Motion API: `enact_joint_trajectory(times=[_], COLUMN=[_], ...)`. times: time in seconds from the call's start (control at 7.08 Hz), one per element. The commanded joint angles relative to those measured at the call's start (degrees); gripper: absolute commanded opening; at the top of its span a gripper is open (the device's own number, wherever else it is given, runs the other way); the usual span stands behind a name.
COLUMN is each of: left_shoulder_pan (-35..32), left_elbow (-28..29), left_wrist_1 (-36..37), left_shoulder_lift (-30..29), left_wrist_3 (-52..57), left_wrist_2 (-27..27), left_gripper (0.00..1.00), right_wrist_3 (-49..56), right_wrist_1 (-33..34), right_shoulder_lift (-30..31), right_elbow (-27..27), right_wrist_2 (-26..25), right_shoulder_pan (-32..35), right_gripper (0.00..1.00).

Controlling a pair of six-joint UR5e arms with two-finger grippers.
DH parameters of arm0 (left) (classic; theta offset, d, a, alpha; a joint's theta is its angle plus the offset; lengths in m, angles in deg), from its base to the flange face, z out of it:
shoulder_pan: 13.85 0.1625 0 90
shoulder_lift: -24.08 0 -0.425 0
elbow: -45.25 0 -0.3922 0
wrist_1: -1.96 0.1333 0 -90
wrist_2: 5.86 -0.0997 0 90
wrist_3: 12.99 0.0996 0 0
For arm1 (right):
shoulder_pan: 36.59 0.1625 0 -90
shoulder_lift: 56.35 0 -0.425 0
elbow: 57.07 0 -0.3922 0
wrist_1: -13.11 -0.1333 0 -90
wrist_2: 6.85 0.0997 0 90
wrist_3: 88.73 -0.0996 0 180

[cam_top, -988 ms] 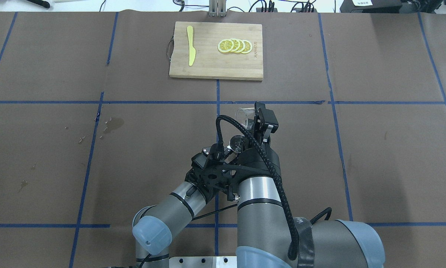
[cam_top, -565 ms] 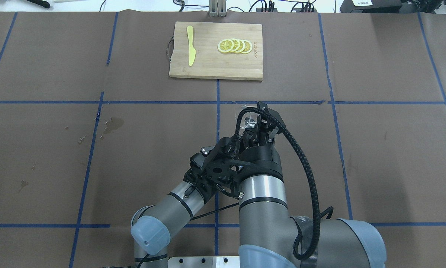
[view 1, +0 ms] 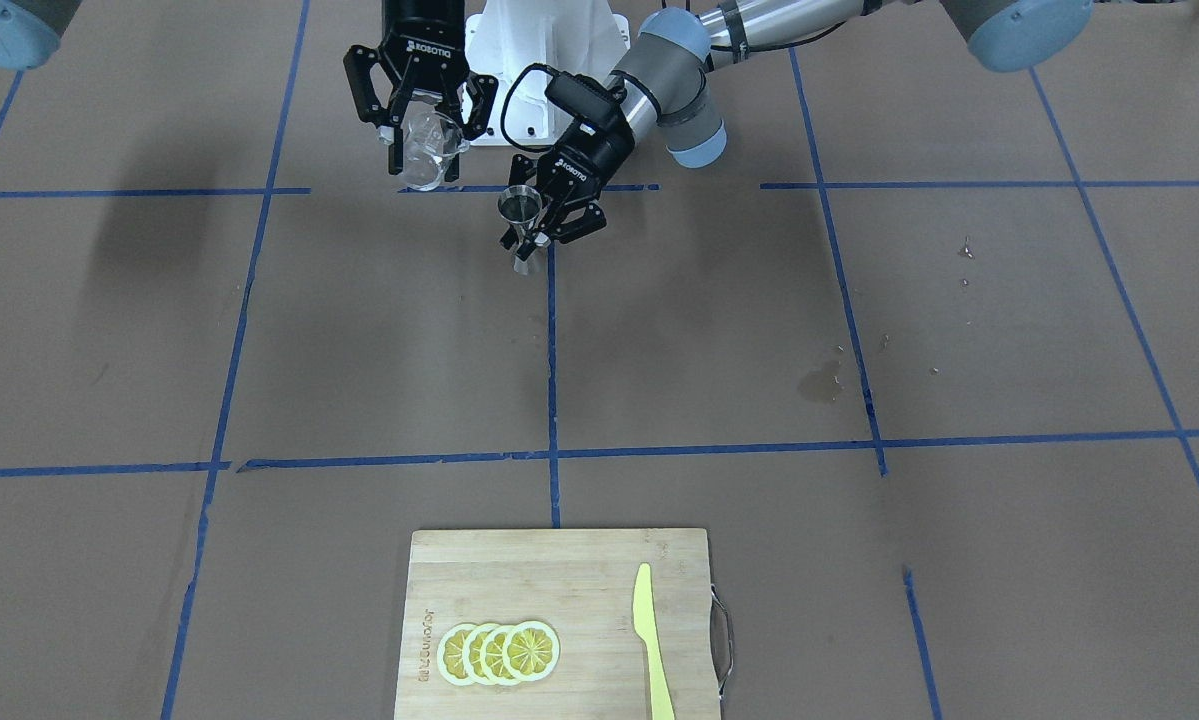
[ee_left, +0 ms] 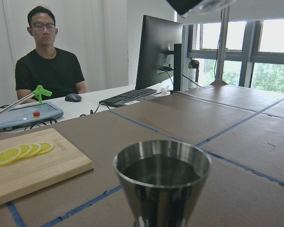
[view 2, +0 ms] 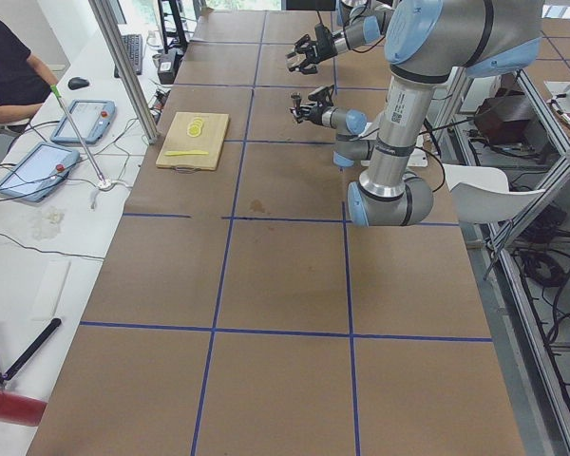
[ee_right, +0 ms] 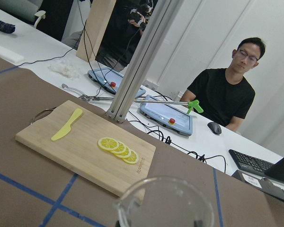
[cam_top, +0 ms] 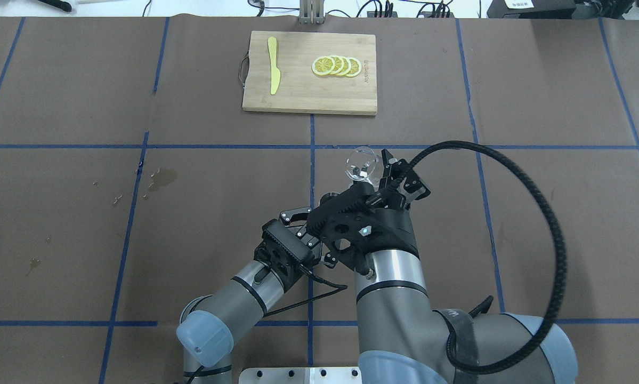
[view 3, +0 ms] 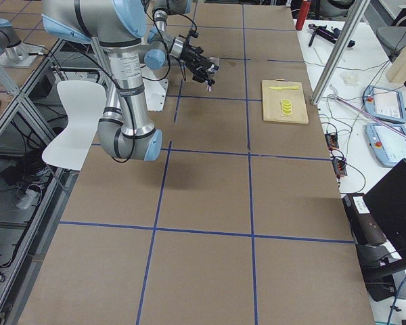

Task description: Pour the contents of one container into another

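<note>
Pouring done, I judge: the right claw (view 1: 426, 135) grips the small clear glass cup with a pouring lip (view 1: 427, 160) aloft, near the grey steel hourglass-shaped jigger (view 1: 521, 215) clamped in the left claw (view 1: 537, 235); next, the cup and jigger must move apart.

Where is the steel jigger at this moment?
In the front-facing view the jigger is at top centre, held in the left gripper near a blue tape crossing; the glass cup is just view-left of it.
</note>
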Motion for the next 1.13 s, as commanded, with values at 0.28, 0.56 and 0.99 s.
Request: enact_joint_trajectory(times=[0.28, 0.56, 0.99], left_shoulder_pan=[-0.42, -0.68, -0.77], left_elbow=[-6.21, -11.39, -13.17], left_wrist_1=[-0.39, -1.0, -17.04], left_shoulder_lift=[5.78, 13.5, 33.15], left_wrist_3=[-0.09, -0.26, -0.09], left_wrist_2=[-3.0, -3.47, -4.96], left_gripper=[0.0, 0.0, 0.0], right_wrist_3=[-15.04, -14.6, -14.6], right_wrist_1=[-24.87, -35.68, -36.5], right_shoulder_lift=[22.99, 29.29, 29.93], right_elbow=[-1.47, 2.21, 3.19], right_wrist_2=[1.62, 1.62, 1.62], right_shoulder_pan=[0.29, 0.37, 0.37], right_gripper=[0.0, 0.0, 0.0])
